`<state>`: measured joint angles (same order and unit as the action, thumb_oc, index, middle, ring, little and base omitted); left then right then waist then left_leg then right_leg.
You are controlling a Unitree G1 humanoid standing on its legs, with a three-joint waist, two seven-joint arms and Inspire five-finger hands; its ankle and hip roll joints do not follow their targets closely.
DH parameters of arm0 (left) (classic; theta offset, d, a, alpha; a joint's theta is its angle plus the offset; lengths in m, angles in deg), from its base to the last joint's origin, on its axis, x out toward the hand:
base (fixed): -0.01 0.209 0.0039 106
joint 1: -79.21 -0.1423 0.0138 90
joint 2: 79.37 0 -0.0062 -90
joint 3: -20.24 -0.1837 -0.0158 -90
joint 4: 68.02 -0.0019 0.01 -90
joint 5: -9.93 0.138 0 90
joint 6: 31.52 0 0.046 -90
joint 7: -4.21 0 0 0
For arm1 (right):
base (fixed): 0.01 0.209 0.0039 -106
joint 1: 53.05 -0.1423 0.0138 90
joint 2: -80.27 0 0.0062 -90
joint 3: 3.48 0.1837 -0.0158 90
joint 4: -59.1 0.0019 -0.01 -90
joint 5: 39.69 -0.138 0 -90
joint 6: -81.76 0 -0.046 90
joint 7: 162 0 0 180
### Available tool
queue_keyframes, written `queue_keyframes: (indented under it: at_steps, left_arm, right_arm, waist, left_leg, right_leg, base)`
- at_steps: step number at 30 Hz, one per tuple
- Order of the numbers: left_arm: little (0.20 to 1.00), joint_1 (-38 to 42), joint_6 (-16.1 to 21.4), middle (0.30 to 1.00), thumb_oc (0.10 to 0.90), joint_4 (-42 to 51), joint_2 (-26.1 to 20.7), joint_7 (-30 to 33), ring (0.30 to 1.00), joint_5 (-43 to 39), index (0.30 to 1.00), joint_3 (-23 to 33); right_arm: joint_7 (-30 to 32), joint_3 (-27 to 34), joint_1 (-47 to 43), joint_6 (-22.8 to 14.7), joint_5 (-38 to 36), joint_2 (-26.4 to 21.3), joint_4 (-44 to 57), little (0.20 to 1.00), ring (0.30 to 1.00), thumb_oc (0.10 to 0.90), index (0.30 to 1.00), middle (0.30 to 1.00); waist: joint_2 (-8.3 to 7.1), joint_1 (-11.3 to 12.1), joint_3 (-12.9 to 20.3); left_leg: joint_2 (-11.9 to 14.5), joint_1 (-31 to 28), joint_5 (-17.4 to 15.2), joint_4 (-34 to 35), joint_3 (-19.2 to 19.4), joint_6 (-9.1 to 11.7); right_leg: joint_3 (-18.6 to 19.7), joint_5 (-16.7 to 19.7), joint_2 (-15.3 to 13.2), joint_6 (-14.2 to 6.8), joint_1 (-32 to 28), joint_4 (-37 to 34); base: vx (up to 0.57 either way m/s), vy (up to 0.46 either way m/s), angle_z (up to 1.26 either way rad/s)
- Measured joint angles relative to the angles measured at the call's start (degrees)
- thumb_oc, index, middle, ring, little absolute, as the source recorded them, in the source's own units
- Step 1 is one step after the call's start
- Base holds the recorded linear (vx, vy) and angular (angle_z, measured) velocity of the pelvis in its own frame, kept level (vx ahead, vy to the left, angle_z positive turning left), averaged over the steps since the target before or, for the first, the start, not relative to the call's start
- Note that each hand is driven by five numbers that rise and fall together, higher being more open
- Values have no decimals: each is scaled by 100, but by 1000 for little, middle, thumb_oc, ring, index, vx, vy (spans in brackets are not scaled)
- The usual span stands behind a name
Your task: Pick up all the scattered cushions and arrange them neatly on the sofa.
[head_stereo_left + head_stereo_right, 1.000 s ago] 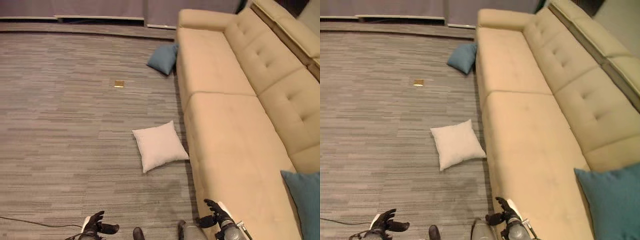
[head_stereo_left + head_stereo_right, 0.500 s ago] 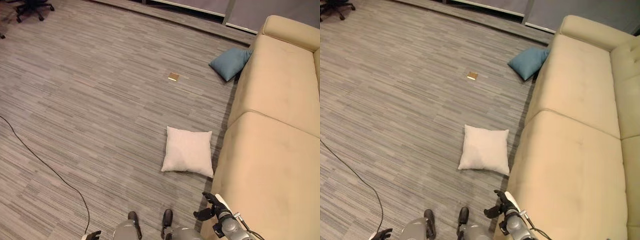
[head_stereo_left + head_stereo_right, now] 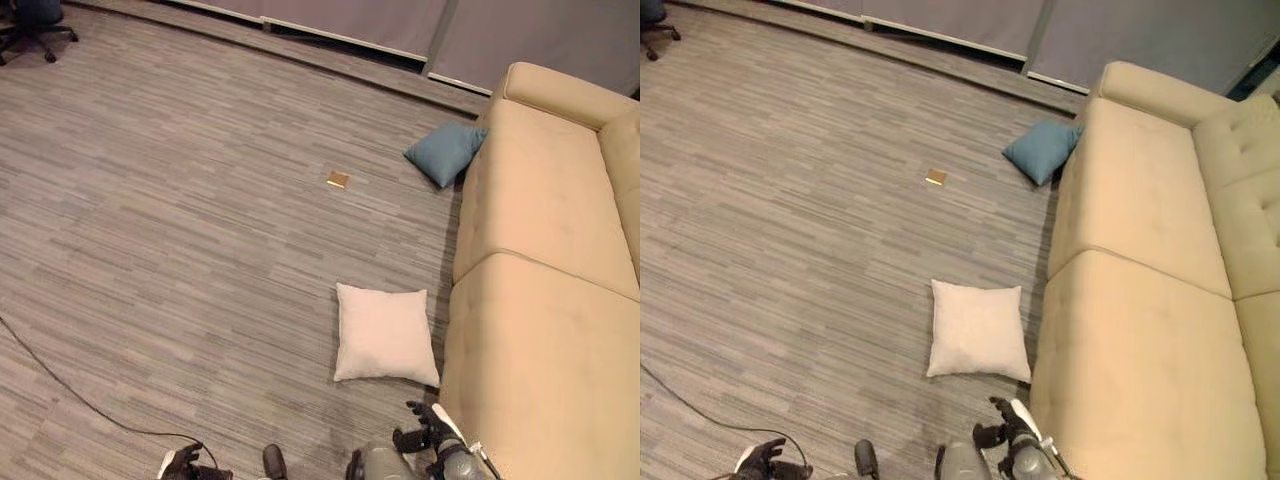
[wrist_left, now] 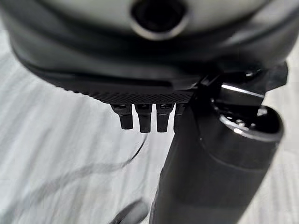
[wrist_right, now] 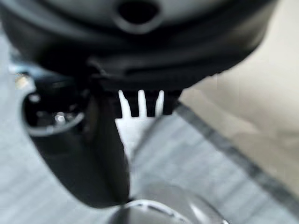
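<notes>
A white square cushion (image 3: 385, 333) lies flat on the carpet, close beside the front of the beige sofa (image 3: 545, 330). Farther back, a blue cushion (image 3: 443, 152) leans against the sofa's far end at floor level. My left hand (image 3: 180, 465) hangs low at the lower edge, open and holding nothing, with carpet past its fingers (image 4: 142, 117). My right hand (image 3: 425, 437) is low too, just in front of the sofa's front edge and short of the white cushion. Its fingers (image 5: 140, 103) are relaxed and empty.
A small gold floor plate (image 3: 337, 179) sits in the carpet between the two cushions, out to the left. An office chair (image 3: 35, 18) stands at the far left. A grey wall with a raised base (image 3: 330, 35) runs along the back. Wide carpet lies to the left.
The whole picture has shifted, so the camera moved; both cushions lie where they were. My hands stay low and empty, with the left one a little further into view.
</notes>
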<state>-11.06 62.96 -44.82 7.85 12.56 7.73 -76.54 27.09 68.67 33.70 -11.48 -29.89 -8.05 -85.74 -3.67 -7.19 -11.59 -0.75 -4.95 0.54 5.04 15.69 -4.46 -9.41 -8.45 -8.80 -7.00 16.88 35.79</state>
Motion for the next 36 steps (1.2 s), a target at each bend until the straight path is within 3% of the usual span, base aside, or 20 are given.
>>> queue_keyframes:
  at_steps: [3, 5, 7, 8, 10, 12, 14, 16, 18, 20, 22, 23, 25, 27, 29, 30, 31, 33, 34, 36]
  left_arm:
    - [900, 130, 21, 900, 800, -65, -25, -11, 900, 12, 900, 11]
    - [900, 123, 14, 900, 800, -179, 4, -32, 900, 22, 900, 3]
    - [900, 34, 11, 900, 800, -223, 37, -45, 900, 75, 900, -17]
    - [900, -66, -13, 900, 800, -253, 70, -43, 900, 144, 900, -81]
    - [900, -264, -62, 900, 800, -248, 202, -121, 900, 188, 900, -216]
    - [900, -323, -63, 900, 800, -253, 287, -141, 900, 199, 900, -199]
    - [900, -356, -63, 900, 800, -262, 339, -142, 900, 221, 900, -141]
    - [900, -428, -16, 900, 800, -227, 373, -134, 900, 223, 900, -56]
    - [900, -262, -30, 900, 800, -178, 342, -126, 900, 225, 900, -55]
    - [900, -182, -10, 900, 800, -42, 311, -141, 900, 226, 900, -112]
    - [900, -143, 37, 900, 800, 0, 293, -153, 900, 225, 900, -224]
    - [900, -82, 32, 900, 800, -13, 294, -152, 900, 224, 900, -222]
    - [900, 79, 43, 900, 800, -67, 290, -166, 900, 189, 900, -213]
    - [900, 150, 40, 900, 800, -72, 308, -174, 900, 132, 900, -213]
    - [900, 83, 35, 900, 800, -203, 467, -173, 900, 179, 900, -224]
    - [900, 36, 29, 900, 800, -230, 476, -173, 900, 180, 900, -230]
    - [900, 156, 9, 900, 800, -183, 418, -150, 900, 192, 900, -393]
    - [900, 100, -14, 900, 800, -165, 297, -148, 900, 238, 900, -432]
    - [900, 104, -14, 900, 800, -195, 236, -151, 900, 236, 900, -416]
    - [900, 225, -15, 900, 800, -200, 135, -143, 900, 234, 900, -371]
  right_arm:
    - [-21, -89, -29, -6, 5, 67, 9, 900, 900, 800, 900, 900]
    - [-20, -55, -67, -5, 5, 81, -5, 900, 900, 800, 900, 900]
    - [-18, 38, 39, 34, 7, 85, -109, 900, 900, 800, 900, 900]
    - [-18, 94, 187, 50, 8, 69, -163, 900, 900, 800, 900, 900]
    - [-19, 107, 474, 91, 12, -44, -284, 900, 900, 800, 900, 900]
    - [-26, 169, 572, 140, 13, -63, -341, 900, 900, 800, 900, 900]
    - [-21, 257, 646, 136, 11, -62, -367, 900, 900, 800, 900, 900]
    - [-6, 191, 596, 118, 9, -188, -387, 900, 900, 800, 900, 900]
    - [-9, 253, 409, 126, -3, -235, -497, 900, 900, 800, 900, 900]
    - [-11, 238, 291, 120, -6, -268, -502, 900, 900, 800, 900, 900]
    - [-6, 186, 213, 110, -5, -259, -489, 900, 900, 800, 900, 900]
    - [1, 142, 172, 108, -5, -256, -500, 900, 900, 800, 900, 900]
    - [-6, 87, 114, 110, -5, -239, -516, 900, 900, 800, 900, 900]
    - [5, 122, 69, 117, -2, -314, -536, 900, 900, 800, 900, 900]
    - [9, 246, 274, 126, 13, -390, -546, 900, 900, 800, 900, 900]
    - [-14, 203, 391, 120, 15, -372, -506, 900, 900, 800, 900, 900]
    - [-21, 95, 571, 179, 16, -278, -500, 900, 900, 800, 900, 900]
    - [-39, -82, 427, 175, 18, -85, -417, 900, 900, 800, 900, 900]
    - [-57, -93, 321, 149, 18, -32, -290, 900, 900, 800, 900, 900]
    - [-64, -79, 211, 100, 19, 34, -105, 900, 900, 800, 900, 900]
  waist:
    - [-54, -19, 41]
    - [-120, -78, 77]
    - [-211, -197, 138]
    - [-266, -189, 193]
    - [4, -212, 371]
    - [47, -303, 396]
    - [-82, -354, 406]
    - [-57, -226, 568]
    - [-65, -289, 556]
    - [-120, -292, 522]
    - [-174, -277, 498]
    - [-199, -331, 466]
    - [-445, -118, 388]
    - [-371, -133, 291]
    - [-149, -239, 316]
    - [-54, -322, 297]
    - [-155, -402, 284]
    - [-138, -247, 255]
    - [-84, -125, 170]
    - [-159, -53, 67]
  left_leg:
    - [-19, -278, -246, 0, 61, 153]
    - [-58, -420, -389, -1, 60, 192]
    - [-111, -692, -612, 0, 4, 334]
    - [-101, -914, -769, 0, -65, 433]
    - [209, -1012, -987, -295, -240, 610]
    - [374, -925, -883, -1082, -308, 796]
    - [645, -77, -795, -3393, -170, 1204]
    - [745, 435, -866, -3986, -357, 1409]
    - [870, 1119, -943, -4349, -346, 1339]
    - [779, 1269, -941, -3339, -368, 1223]
    - [637, 1231, -781, -1943, -733, 1120]
    - [614, 1304, -644, -1756, -865, 1133]
    - [144, 1276, -327, -661, -2147, 1122]
    - [74, 1368, -62, -589, -2428, 1013]
    - [117, 870, 231, -235, -2194, 714]
    - [79, 766, 689, -175, -2077, 601]
    - [-12, 634, 588, -81, -1844, 420]
    - [58, 517, 596, 5, -1024, 224]
    - [101, 548, 561, 6, -687, 177]
    - [47, 586, 507, 7, -381, 113]
  right_leg:
    - [-194, 221, 378, 184, 162, -1664]
    - [-147, 678, 552, 91, 246, -2603]
    - [-307, 934, 555, 202, 211, -2902]
    - [-343, 1169, 555, 449, 32, -2876]
    - [-247, 1392, 854, 716, -169, -2794]
    - [-312, 1257, 942, 901, -629, -3084]
    - [-256, 1312, 936, 932, -1236, -3611]
    - [-11, 1272, 1021, 1157, -1510, -3781]
    - [195, 1263, 1082, 1247, -1727, -3967]
    - [376, 1301, 1129, 1266, -1871, -4054]
    - [841, 1235, 1228, 1184, -2004, -4098]
    - [893, 1197, 1277, 1134, -2062, -4097]
    - [1769, 1113, 1263, 1045, -2134, -4102]
    - [1941, 1113, 1331, 1045, -2259, -4101]
    - [2420, 867, 1371, 933, -2548, -4027]
    - [2334, 558, 1332, 662, -2501, -3765]
    - [2332, 563, 1202, 622, -2406, -3634]
    - [2233, 569, 1203, 433, -1965, -3259]
    - [1857, 473, 1115, 284, -1808, -3143]
    - [857, 352, 767, 115, -1586, -2993]
  base:
    - [304, 16, -5]
    - [293, -7, 11]
    - [294, -20, 30]
    - [262, -22, 21]
    - [307, -69, 32]
    - [263, -101, 32]
    - [94, -41, -15]
    - [185, -22, -68]
    - [126, 72, -46]
    - [103, 100, -66]
    - [152, 152, -92]
    - [253, 229, -114]
    - [214, 202, -156]
    - [228, 263, -119]
    - [147, 205, -142]
    - [109, 211, -154]
    - [91, 324, -137]
    - [-18, 163, -178]
    - [-30, 75, -169]
    - [-45, 114, -127]
